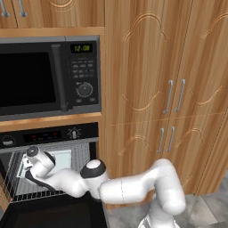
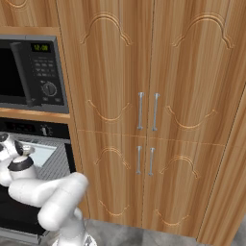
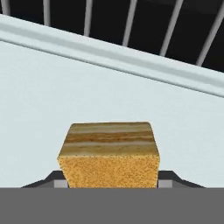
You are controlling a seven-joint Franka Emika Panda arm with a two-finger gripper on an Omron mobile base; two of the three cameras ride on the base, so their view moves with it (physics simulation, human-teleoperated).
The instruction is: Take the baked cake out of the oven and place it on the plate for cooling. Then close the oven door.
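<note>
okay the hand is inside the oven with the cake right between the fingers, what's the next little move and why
Probably lift the cake slightly and draw it back out of the oven. It sits between the gripper tips on the pale tray, which rests on the wire rack, and the jaws look closed on its sides.

Cake [image 3: 109, 155]: brown layered block, golden crumb face, seated on pale tray [image 3: 65, 87] over wire rack inside oven [image 1: 49, 133]; oven door [image 1: 53, 213] lowered open
</note>
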